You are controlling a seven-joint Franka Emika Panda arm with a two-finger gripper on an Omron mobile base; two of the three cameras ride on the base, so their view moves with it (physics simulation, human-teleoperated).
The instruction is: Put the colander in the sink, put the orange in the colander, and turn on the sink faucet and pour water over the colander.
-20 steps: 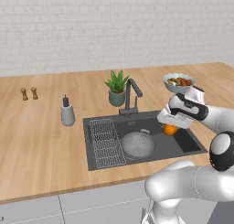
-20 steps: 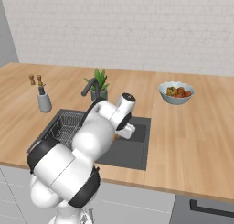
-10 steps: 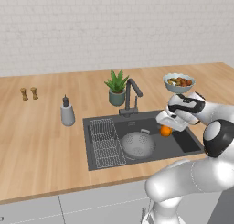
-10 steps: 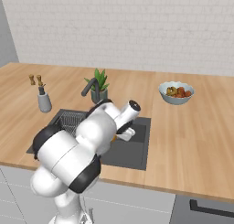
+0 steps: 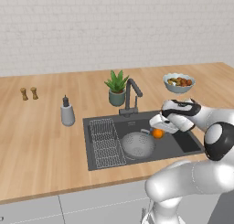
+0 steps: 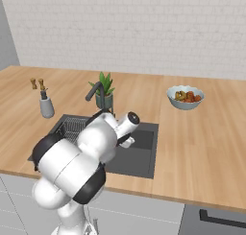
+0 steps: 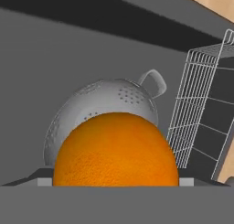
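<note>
From the left base view, the tool (image 5: 155,129) hangs low over the sink (image 5: 183,143), right of its middle, with one orange (image 5: 158,133) at its tip. One colander (image 5: 137,145) sits on the sink floor just left of and below the tool, apart from the fruit. One wire grid (image 5: 106,142) lies flat further left in the basin. The sink faucet (image 5: 131,96) stands behind the tool on the back rim, with one potted plant (image 5: 117,88) beside it. Well to the left on the worktop (image 5: 41,145) stand one soap bottle (image 5: 67,113) and two small shakers (image 5: 29,93). One fruit bowl (image 5: 179,82) sits behind and to the right of the tool.

From the right base view, the arm's white body covers the tool and the left part of the basin; it gives a clear look at the fruit bowl (image 6: 185,97) on bare worktop, well to the tool's right, and at the faucet (image 6: 94,91) and plant (image 6: 104,89) behind.

In the hand view, the orange (image 7: 116,150) sits right at the fingers, between them, so the tool stands wide around the fruit, holding it. Beyond it the colander (image 7: 98,115) shows its perforated wall and one loop handle, and the grid (image 7: 201,109) lies to one side.
</note>
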